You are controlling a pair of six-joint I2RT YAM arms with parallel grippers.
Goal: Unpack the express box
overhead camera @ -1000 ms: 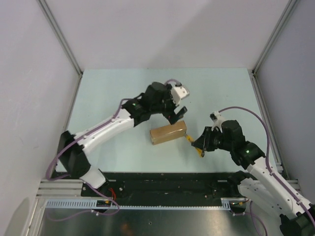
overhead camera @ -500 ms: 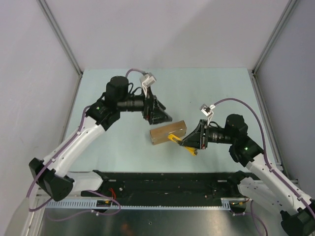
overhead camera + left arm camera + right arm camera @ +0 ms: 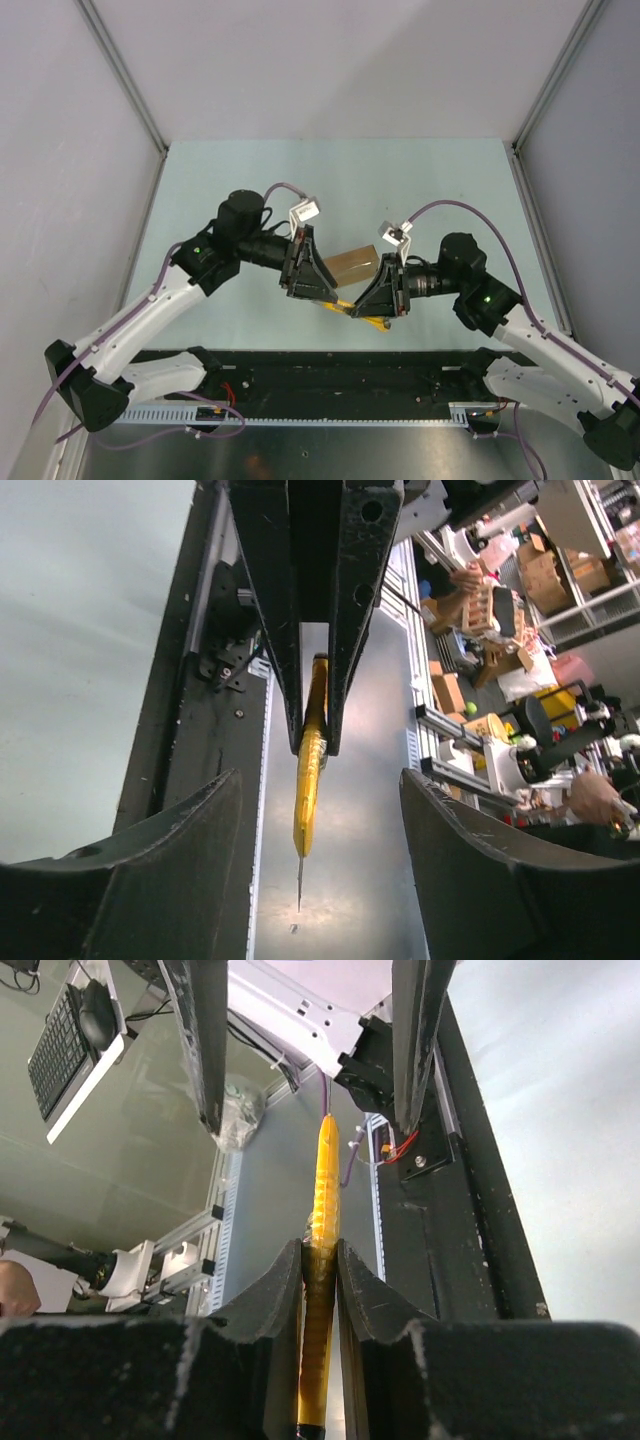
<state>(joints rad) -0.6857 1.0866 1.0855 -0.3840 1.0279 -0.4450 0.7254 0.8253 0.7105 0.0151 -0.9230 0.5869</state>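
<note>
The express box point(image 3: 352, 263) is a small brown carton on the table, partly hidden behind both grippers. My right gripper point(image 3: 365, 300) is shut on the slim yellow utility knife point(image 3: 345, 303), just in front of the box. In the right wrist view my gripper point(image 3: 320, 1260) clamps the knife's handle point(image 3: 324, 1190). My left gripper point(image 3: 322, 282) is open and faces the right one. In the left wrist view the knife point(image 3: 308, 770) points its thin blade into the gap of my open left gripper point(image 3: 312, 880), touching neither finger. The box is out of both wrist views.
A black base rail point(image 3: 330, 370) and a metal trough point(image 3: 300, 445) run along the table's near edge. Grey walls with metal posts point(image 3: 125, 75) enclose the pale green table point(image 3: 430, 190) at the left, back and right.
Both arms have swung in toward each other in front of the box. The left gripper came up from behind the box; the right gripper carried the knife left, up to the open left fingers.
</note>
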